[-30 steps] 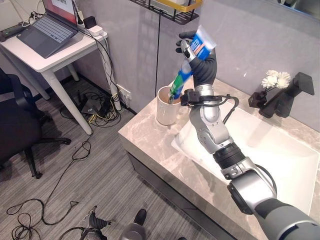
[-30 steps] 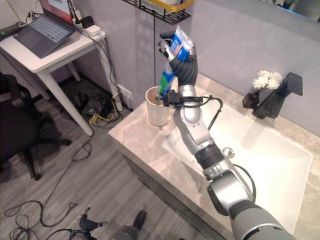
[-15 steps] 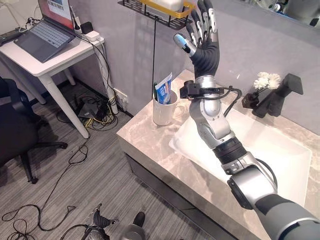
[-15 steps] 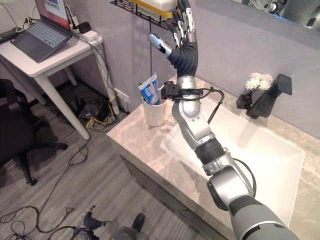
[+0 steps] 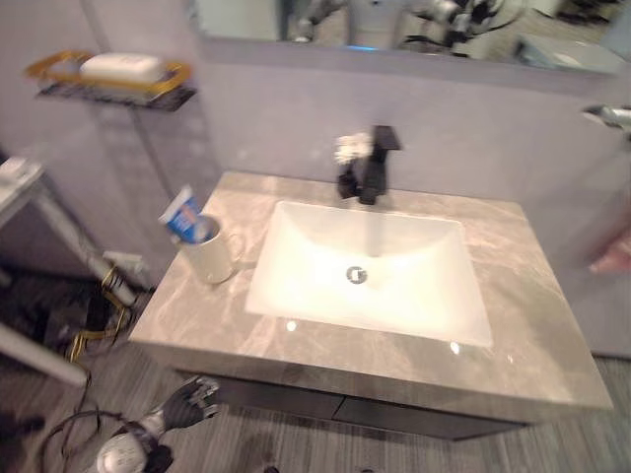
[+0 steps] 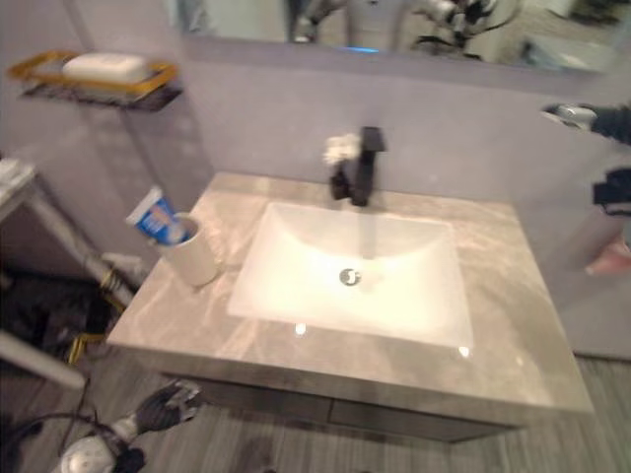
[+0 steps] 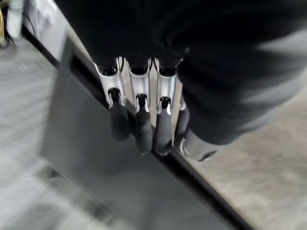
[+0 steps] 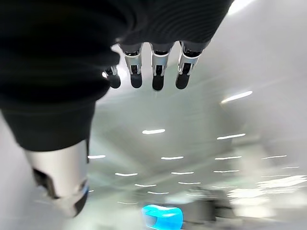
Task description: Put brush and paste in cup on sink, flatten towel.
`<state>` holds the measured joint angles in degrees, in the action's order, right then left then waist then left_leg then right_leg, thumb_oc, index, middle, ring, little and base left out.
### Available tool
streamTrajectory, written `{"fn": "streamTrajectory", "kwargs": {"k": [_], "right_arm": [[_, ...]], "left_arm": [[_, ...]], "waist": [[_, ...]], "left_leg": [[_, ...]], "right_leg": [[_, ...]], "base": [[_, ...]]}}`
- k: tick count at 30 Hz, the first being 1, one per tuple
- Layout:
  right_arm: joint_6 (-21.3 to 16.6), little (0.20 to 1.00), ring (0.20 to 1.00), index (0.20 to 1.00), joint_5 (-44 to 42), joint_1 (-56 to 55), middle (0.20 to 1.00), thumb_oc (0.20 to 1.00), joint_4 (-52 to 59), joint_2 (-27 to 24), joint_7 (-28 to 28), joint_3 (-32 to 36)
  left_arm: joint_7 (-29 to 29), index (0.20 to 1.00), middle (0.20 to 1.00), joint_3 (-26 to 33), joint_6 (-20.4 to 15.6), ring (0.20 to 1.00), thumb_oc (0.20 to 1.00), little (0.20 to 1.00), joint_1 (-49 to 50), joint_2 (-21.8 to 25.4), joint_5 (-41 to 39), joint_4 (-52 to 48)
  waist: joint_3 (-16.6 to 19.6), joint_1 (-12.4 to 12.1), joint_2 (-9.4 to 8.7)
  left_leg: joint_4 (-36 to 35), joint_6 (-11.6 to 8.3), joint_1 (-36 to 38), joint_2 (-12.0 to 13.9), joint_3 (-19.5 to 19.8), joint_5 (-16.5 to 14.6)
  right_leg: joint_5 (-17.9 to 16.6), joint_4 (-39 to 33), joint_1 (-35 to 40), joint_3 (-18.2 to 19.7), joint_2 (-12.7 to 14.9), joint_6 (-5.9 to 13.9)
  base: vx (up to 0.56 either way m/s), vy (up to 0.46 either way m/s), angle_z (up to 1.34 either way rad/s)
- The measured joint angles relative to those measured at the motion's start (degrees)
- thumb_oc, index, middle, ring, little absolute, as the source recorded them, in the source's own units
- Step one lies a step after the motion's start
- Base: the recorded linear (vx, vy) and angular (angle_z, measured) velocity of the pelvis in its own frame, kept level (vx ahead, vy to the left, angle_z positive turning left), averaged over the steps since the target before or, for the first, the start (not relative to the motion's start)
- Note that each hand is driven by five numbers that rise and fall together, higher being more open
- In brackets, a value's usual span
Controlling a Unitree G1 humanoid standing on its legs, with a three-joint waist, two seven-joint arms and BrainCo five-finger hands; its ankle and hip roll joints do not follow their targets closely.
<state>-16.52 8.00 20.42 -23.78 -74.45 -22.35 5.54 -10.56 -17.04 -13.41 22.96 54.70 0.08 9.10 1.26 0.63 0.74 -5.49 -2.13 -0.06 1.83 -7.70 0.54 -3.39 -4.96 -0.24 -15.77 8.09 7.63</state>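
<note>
Toothpaste, a blue and white tube, is standing tilted inside a cream cup, its top leaning toward ten o'clock. The cup is sitting on the grey marbled counter at nine o'clock of the white sink basin, just beside the basin's edge. Whether a brush is in the cup too cannot be told. A black faucet is standing at twelve o'clock of the basin with a small white flower just beside it. On the wall at ten o'clock, a yellow-rimmed wire shelf is carrying a white soap bar. A pink shape, too blurred to tell what it is, is showing at three o'clock, past the counter's edge.

The left hand is hanging low at seven o'clock, in front of the dark cabinet below the counter, its fingers loosely relaxed and gripping nothing. The right hand is raised at the three o'clock edge, its fingers straight and spread apart from the thumb, gripping nothing.
</note>
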Motion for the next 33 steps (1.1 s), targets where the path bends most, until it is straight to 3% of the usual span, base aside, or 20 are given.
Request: {"fn": "streamTrajectory", "kwargs": {"k": [3,4,5,6,8,10,11,12,14,17,18,23,25,26,29,33], "right_arm": [[2.81,1.000,1.000,1.000,-0.64,-4.59,1.000,1.000,-21.76,-0.05,-0.46,6.95],[3.05,1.000,1.000,1.000,-0.13,-15.91,1.000,1.000,-38.46,-1.72,-0.97,14.28],[6.32,1.000,1.000,1.000,0.12,-20.59,1.000,1.000,-50.92,-3.51,-0.58,17.44],[8.84,1.000,1.000,1.000,-0.81,-22.58,1.000,1.000,-54.24,-2.44,-0.11,22.31],[7.33,1.000,1.000,1.000,-1.24,-35.19,1.000,1.000,-58.64,4.52,3.52,33.24],[11.26,1.000,1.000,1.000,-10.97,-36.58,1.000,1.000,-72.78,13.27,5.65,38.64],[12.89,1.000,1.000,1.000,-14.17,-35.58,1.000,1.000,-72.86,16.85,6.99,37.43],[11.29,1.000,1.000,1.000,-15.61,-37.00,1.000,1.000,-68.26,23.88,7.83,30.47],[11.67,1.000,1.000,1.000,-16.28,-34.85,1.000,1.000,-68.31,33.67,11.52,24.03],[10.81,1.000,1.000,1.000,-12.45,-35.91,1.000,1.000,-54.16,44.09,17.79,1.39],[8.12,1.000,1.000,1.000,-7.73,-37.54,1.000,1.000,-45.10,45.57,21.76,-8.41],[7.19,1.000,1.000,1.000,-5.37,-37.28,1.000,1.000,-38.98,48.62,23.13,-8.19],[7.28,1.000,1.000,1.000,-5.27,-37.82,1.000,1.000,-26.14,47.66,22.61,-13.73],[5.12,1.000,1.000,1.000,-5.22,-36.92,1.000,1.000,-23.00,48.07,22.77,-15.07],[4.68,1.000,1.000,1.000,-6.25,-33.14,1.000,1.000,-24.27,49.23,21.97,-14.68],[3.87,1.000,1.000,1.000,-7.20,-33.99,1.000,1.000,-21.04,48.85,21.31,-14.94]], "left_arm": [[-7.70,0.200,0.200,11.38,1.79,0.200,0.200,0.200,12.07,13.05,-0.19,-8.51],[-11.95,0.200,0.200,27.02,2.66,0.200,0.200,0.200,23.56,20.18,-2.36,-17.33],[-13.53,0.200,0.200,35.74,2.17,0.200,0.200,0.200,30.24,23.79,-4.16,-20.01],[-14.97,0.200,0.200,38.77,3.23,0.200,0.200,0.200,30.80,22.02,-6.15,-19.13],[-18.23,0.200,0.200,50.30,3.06,0.200,0.200,0.200,40.73,20.74,-13.87,-25.67],[-19.57,0.200,0.200,46.19,3.08,0.200,0.200,0.200,33.17,16.67,-27.54,-28.68],[-19.69,0.200,0.200,41.80,3.24,0.200,0.200,0.200,30.31,16.96,-31.44,-28.79],[-19.39,0.200,0.200,37.93,3.26,0.200,0.200,0.200,23.36,14.27,-34.95,-28.18],[-17.89,0.200,0.200,33.81,3.20,0.200,0.200,0.200,14.87,12.47,-38.41,-25.97],[-14.96,0.200,0.200,32.45,2.21,0.200,0.200,0.200,13.91,9.75,-37.17,-18.90],[-14.44,0.200,0.200,32.49,2.39,0.200,0.200,0.200,16.17,7.89,-37.11,-15.85],[-14.19,0.200,0.200,32.22,2.24,0.200,0.200,0.200,19.11,7.24,-35.04,-15.95],[-12.44,0.200,0.200,31.94,1.60,0.200,0.200,0.200,18.93,3.43,-34.24,-15.91],[-11.57,0.200,0.200,31.84,1.12,0.200,0.200,0.200,17.82,0.99,-33.10,-15.81],[-7.67,0.200,0.200,28.95,-0.16,0.200,0.200,0.200,11.89,-4.40,-32.71,-12.71],[-5.31,0.200,0.200,25.65,-0.74,0.200,0.200,0.200,11.12,-5.62,-30.88,-11.89]], "waist": [[-0.28,-0.12,2.04],[-0.57,-2.19,2.90],[-0.87,-4.40,3.03],[-0.89,-3.86,5.11],[-1.31,-3.03,5.48],[-1.26,-3.34,5.24],[-1.23,-2.73,5.24],[-1.81,-2.71,4.99],[-2.32,-2.71,4.65],[-2.66,-1.25,4.74],[-2.80,-0.96,5.18],[-2.20,-3.26,5.36],[-2.44,-3.22,4.80],[-2.28,-3.10,4.73],[-1.98,-3.96,4.19],[-2.98,-4.61,2.89]], "left_leg": [[0.08,-0.10,0.05,0.30,-1.28,0.08],[0.26,-0.05,-0.43,0.14,-0.87,0.23],[0.28,0.14,-1.20,-0.01,-0.63,0.29],[0.27,0.35,-1.10,-0.50,-0.56,0.38],[0.25,0.20,-1.91,-0.39,1.39,0.44],[0.20,0.04,-1.89,0.05,2.55,0.63],[0.41,-0.05,-1.90,0.21,2.41,0.69],[0.35,-0.33,-1.99,0.39,2.52,0.88],[0.37,-0.74,-2.08,0.60,2.49,1.25],[0.11,-1.09,-2.14,0.69,1.83,1.04],[0.06,-1.09,-2.14,0.64,0.88,1.00],[0.29,-0.71,-2.06,0.39,1.18,1.27],[0.12,-0.72,-2.30,0.40,1.34,1.26],[0.17,-0.75,-2.32,0.44,1.52,1.27],[0.30,-0.81,-3.14,0.30,2.54,1.43],[0.31,-0.89,-3.15,0.33,2.56,1.48]], "right_leg": [[-0.19,0.02,-0.79,1.32,-0.32,-0.11],[-0.11,0.02,-1.34,1.15,-0.13,-0.04],[-0.17,0.15,-1.90,0.74,0.03,0.02],[-0.03,0.57,-2.00,0.80,0.40,0.20],[0.77,0.81,-1.36,-1.31,0.47,0.76],[1.04,0.75,-0.67,-2.57,0.07,0.72],[1.10,0.87,-0.80,-2.23,-0.21,0.73],[1.14,0.76,-0.87,-2.27,-0.25,0.76],[0.68,0.19,-0.81,-2.17,-0.52,0.23],[0.27,0.24,-1.38,-1.42,-0.57,-0.07],[-0.02,0.07,-1.83,-0.45,-0.49,-0.15],[-0.23,0.07,-1.59,-0.88,-0.28,-0.27],[-0.18,0.06,-1.64,-1.07,-0.29,-0.25],[-0.15,0.08,-1.54,-1.25,-0.32,-0.29],[-0.12,0.09,-1.75,-2.27,-0.22,-0.26],[-0.09,0.09,-1.73,-2.37,-0.22,-0.28]], "base": [[-0.03,-0.035,-0.18],[-0.08,-0.044,0.12],[-0.04,-0.038,0.14],[-0.04,-0.059,0.16],[-0.02,-0.046,0.44],[-0.05,-0.049,0.32],[-0.06,-0.065,-0.02],[-0.04,-0.062,-0.06],[-0.02,-0.050,-0.03],[0.00,-0.036,-0.16],[0.02,-0.029,-0.22],[0.02,-0.018,0.02],[-0.01,-0.008,0.04],[-0.02,-0.012,0.10],[-0.02,-0.008,0.18],[0.00,-0.001,0.01]]}}
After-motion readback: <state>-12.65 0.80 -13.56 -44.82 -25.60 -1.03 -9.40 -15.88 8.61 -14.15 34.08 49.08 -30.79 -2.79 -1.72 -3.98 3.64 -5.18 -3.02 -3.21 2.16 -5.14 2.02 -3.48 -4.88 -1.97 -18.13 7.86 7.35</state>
